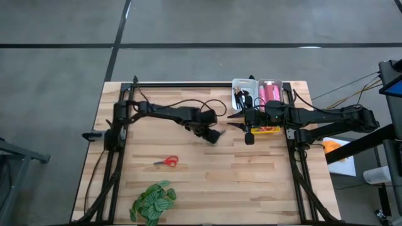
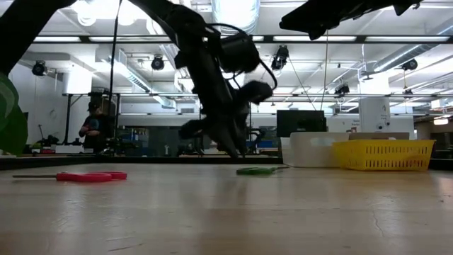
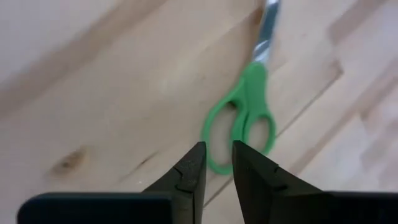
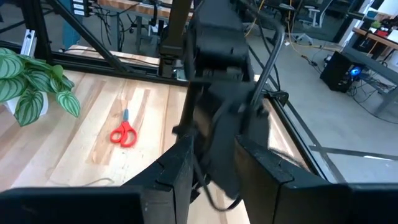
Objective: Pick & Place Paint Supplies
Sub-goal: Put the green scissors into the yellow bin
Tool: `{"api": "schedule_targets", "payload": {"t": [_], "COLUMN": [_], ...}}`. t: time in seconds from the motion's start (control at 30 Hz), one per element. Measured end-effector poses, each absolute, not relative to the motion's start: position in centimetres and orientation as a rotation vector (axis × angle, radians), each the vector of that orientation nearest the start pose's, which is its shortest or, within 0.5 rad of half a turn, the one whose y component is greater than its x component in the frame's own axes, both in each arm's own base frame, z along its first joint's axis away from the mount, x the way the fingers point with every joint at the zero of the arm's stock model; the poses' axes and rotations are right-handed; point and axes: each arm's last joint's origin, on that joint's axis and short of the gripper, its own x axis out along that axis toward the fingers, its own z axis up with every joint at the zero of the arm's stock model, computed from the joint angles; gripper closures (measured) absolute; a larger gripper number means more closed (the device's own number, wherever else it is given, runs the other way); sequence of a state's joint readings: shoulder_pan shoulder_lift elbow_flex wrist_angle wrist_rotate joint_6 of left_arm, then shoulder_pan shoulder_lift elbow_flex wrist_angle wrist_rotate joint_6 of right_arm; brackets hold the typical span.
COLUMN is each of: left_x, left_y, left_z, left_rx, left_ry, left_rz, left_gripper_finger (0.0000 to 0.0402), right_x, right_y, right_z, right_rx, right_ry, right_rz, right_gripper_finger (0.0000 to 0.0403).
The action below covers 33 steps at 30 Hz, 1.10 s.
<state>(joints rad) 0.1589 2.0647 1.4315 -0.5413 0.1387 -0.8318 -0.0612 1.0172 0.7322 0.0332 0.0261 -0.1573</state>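
Note:
Green-handled scissors [image 3: 245, 115] lie flat on the wooden table [image 1: 188, 182], blades pointing away from my left gripper; the low view shows them too [image 2: 256, 170]. My left gripper [image 3: 217, 149] hangs just above their handle loops, slanting down, open by a narrow gap and holding nothing [image 1: 213, 135]. Red-handled scissors [image 1: 167, 162] lie flat nearer the table's front left. My right gripper [image 4: 212, 146] waits raised at the table's right, open, with nothing between its fingers [image 1: 242, 120].
A white bin [image 1: 244, 88] with dark items and a bin of pink tubes [image 1: 271, 93] stand at the far right, with a yellow basket [image 2: 384, 154] beside them. A green leafy plant [image 1: 152, 202] stands at the near edge. A person [image 2: 90, 126] stands in the room behind.

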Motion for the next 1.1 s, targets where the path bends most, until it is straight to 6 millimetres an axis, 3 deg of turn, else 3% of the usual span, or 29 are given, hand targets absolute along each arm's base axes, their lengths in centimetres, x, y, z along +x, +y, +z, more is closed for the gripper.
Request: {"api": "schedule_targets", "payload": {"t": [0.2,0.5,0.63,0.77,1.1], "left_x": [40.3,37.6,34.9,31.3,21.2], "left_y": [6.4,6.3,5.9,5.3,3.6], "left_z": [18.2,25.1,27.5,28.7,28.3], "left_rx": [-0.782,-0.509,-0.405,-0.305,-0.229], "left_ry": [1.056,0.890,0.785,0.696,0.356], "left_rz": [0.415,0.341,0.305,0.253,0.203], "left_gripper_finger": [0.0321,0.0321,0.0321,0.0321,0.0321], "right_x": [22.6,22.6,22.6,22.6,22.6], "right_y": [-1.5,-1.5,-1.5,-1.5,-1.5], "right_z": [29.3,29.3,29.3,29.3,29.3], "right_rx": [-0.152,-0.152,-0.152,-0.152,-0.152], "right_ry": [0.258,0.258,0.258,0.258,0.258], "right_rz": [-0.067,-0.067,-0.068,-0.067,-0.067], "right_gripper_finger": [0.0294,0.0294,0.0294,0.0294,0.0294]}}
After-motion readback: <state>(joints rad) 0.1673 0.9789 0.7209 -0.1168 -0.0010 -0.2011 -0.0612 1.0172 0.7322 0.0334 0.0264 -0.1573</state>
